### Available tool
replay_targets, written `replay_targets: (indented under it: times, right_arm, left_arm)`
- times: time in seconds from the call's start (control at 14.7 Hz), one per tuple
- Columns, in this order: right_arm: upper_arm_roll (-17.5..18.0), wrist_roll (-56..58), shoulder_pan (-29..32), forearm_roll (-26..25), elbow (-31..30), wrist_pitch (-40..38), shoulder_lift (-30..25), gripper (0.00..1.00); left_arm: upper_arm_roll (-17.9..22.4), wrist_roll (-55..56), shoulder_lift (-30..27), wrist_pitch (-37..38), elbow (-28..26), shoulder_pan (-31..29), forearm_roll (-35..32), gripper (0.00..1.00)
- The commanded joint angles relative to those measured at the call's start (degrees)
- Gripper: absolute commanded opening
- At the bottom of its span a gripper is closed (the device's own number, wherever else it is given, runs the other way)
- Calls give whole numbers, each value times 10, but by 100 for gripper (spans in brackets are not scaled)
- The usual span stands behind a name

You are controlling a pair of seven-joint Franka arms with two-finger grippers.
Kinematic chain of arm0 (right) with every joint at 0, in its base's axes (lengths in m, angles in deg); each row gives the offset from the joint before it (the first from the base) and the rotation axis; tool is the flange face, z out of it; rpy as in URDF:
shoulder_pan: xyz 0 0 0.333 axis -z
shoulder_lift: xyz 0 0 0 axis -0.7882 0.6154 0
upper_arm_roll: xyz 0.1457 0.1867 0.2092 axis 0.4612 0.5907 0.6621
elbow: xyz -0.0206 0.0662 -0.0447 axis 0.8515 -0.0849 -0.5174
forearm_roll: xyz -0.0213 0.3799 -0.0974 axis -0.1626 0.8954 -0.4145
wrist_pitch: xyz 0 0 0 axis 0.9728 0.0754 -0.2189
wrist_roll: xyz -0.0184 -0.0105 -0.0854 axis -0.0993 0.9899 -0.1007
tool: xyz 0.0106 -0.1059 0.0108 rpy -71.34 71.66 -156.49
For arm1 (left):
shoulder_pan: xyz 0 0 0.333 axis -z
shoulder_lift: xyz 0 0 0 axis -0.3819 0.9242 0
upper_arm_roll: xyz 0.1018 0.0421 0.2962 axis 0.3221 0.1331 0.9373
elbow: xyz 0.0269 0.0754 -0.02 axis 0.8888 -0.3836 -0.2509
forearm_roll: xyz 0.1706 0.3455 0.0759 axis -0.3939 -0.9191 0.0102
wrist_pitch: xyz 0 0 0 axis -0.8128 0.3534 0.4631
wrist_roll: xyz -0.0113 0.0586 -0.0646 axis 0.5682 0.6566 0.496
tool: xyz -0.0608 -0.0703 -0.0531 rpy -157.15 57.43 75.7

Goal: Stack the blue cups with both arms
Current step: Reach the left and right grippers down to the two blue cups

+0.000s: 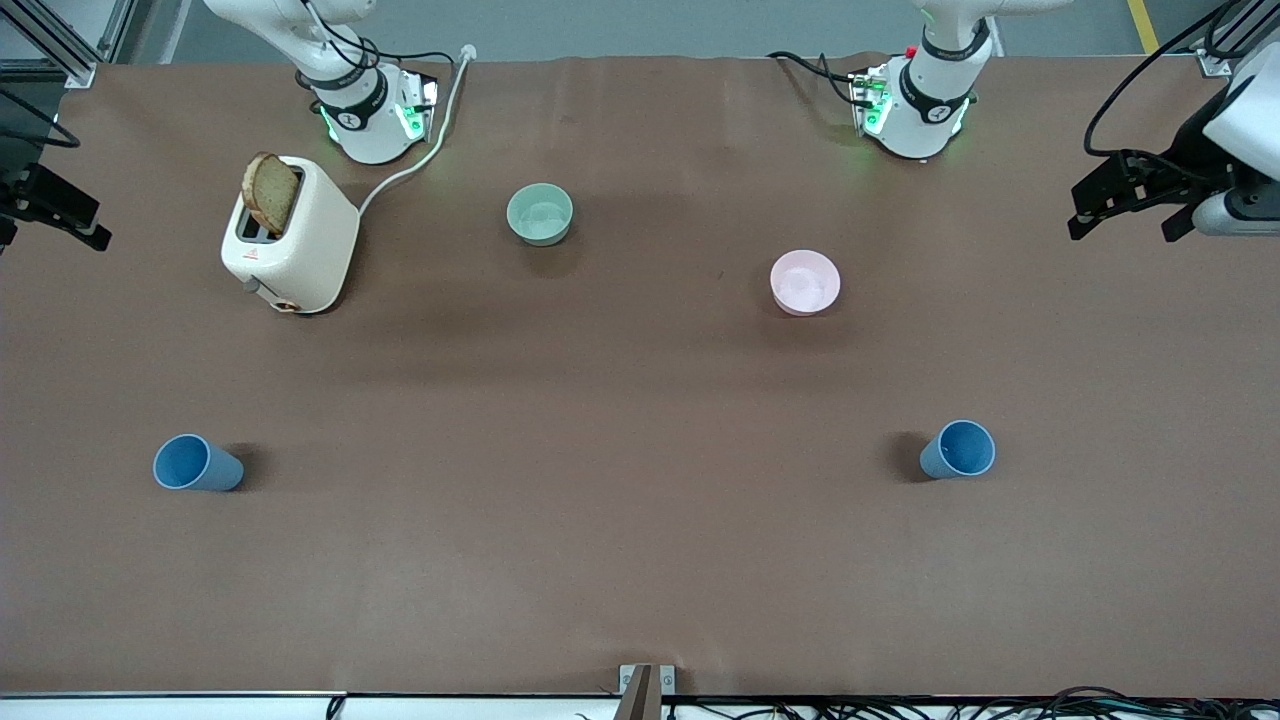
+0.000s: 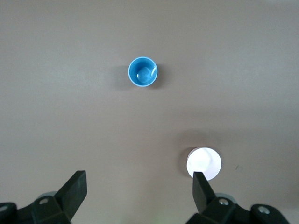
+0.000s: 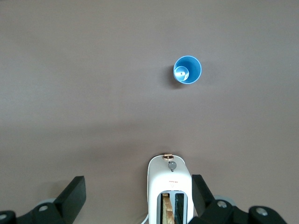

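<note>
You are looking at a brown table (image 1: 640, 560) with both arms waiting high at its ends, the left gripper (image 2: 139, 191) and right gripper (image 3: 138, 193) each hanging with jaws wide apart and empty. The toaster (image 1: 295, 240) is holding a bread slice (image 1: 270, 192). Both blue cups (image 1: 197, 464) (image 1: 958, 450) are standing upright, well apart, nearer the front camera than the pink bowl (image 1: 805, 282) and green bowl (image 1: 540, 214).
</note>
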Motion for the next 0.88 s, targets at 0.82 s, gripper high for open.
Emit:
replay_targets:
  times: [0.82]
  right_arm:
    - [22,32,27,-1,-14,13,10,100]
  left_arm:
    - [1,-11,184,-407,-182,-46,-53,100]
